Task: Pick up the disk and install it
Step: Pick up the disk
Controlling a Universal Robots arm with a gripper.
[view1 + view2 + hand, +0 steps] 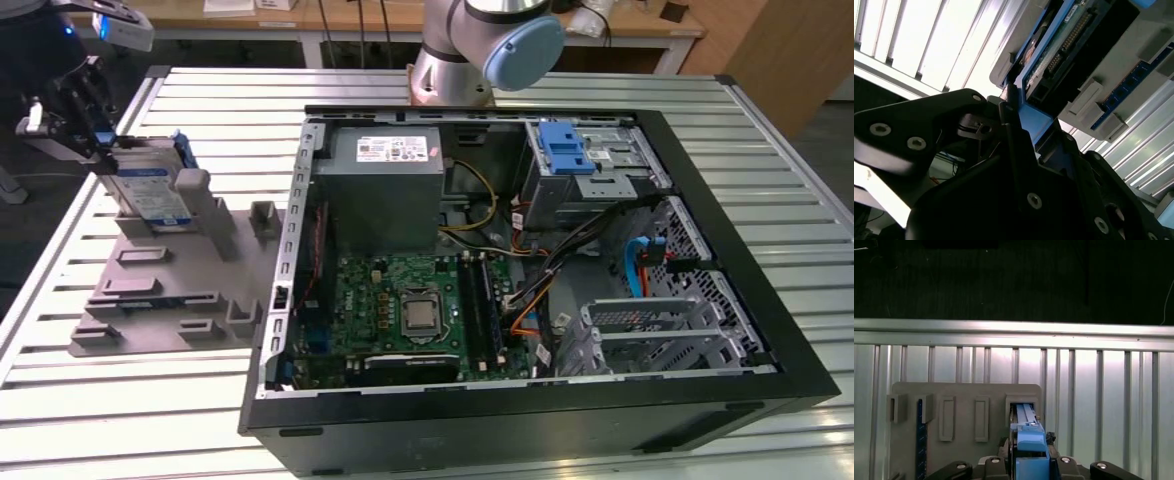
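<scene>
disk [151,188] base seemingly hidden in fixture [154,300], arm [470,45] cropped

One disk [151,192], one grey holder block [158,292] and one open computer case [534,405] are counted on the table [120,410], plus one gripper [96,150].

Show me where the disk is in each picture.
Exterior view: the disk stands upright in the grey holder, at the exterior view's left.
First wrist view: the disk is seen edge-on, in a slot of the grey holder.
Second wrist view: the disk shows its circuit-board side, beside tabs of the grey holder.
Shared landmark: the grey holder.
</scene>
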